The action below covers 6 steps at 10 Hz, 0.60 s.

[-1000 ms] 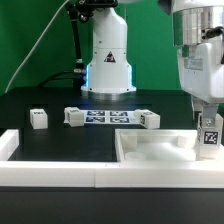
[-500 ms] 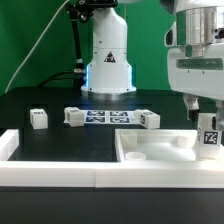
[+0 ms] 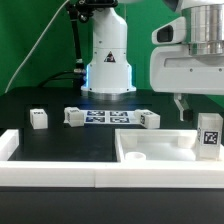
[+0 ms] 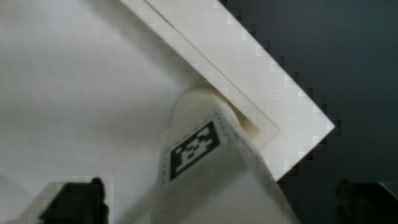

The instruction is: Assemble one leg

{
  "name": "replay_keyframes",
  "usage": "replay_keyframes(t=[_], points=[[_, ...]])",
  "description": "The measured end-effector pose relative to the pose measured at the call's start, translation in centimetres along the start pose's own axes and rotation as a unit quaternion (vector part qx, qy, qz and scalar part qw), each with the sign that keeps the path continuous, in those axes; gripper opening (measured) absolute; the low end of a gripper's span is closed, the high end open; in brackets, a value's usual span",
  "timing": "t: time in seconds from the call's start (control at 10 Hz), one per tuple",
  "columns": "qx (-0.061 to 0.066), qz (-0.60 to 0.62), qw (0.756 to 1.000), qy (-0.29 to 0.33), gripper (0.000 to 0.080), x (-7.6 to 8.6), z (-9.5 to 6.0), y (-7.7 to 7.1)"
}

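Note:
One leg (image 3: 209, 134), a small white post with a black-and-white tag, stands upright in the corner of the white tray-like tabletop (image 3: 150, 152) at the exterior view's right. My gripper (image 3: 200, 108) is open and hangs just above the leg, not touching it. In the wrist view the leg (image 4: 217, 160) stands against the tabletop's corner rim (image 4: 249, 85), and my gripper (image 4: 217, 202) shows one dark fingertip far out on each side of it.
Three more legs (image 3: 38, 119) (image 3: 73, 117) (image 3: 148, 119) lie on the black table near the marker board (image 3: 110, 117), in front of the robot base (image 3: 108, 60). Long white border bars (image 3: 60, 172) run along the front.
My gripper has opened. The leg stays standing in the tabletop's corner.

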State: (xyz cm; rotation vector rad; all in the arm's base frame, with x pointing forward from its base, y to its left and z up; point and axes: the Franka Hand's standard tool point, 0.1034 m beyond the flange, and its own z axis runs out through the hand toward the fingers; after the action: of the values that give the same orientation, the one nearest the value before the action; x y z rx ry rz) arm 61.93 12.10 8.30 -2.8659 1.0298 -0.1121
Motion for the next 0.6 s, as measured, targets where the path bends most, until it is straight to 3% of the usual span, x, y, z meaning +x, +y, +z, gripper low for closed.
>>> replay_keyframes(t=[0.3, 0.6], points=[[-0.017, -0.147, 0.989, -0.001, 0.0649, 0.28, 0.33, 0.03], [-0.017, -0.210, 0.977, 0.009, 0.0649, 0.66, 0.36, 0.12]])
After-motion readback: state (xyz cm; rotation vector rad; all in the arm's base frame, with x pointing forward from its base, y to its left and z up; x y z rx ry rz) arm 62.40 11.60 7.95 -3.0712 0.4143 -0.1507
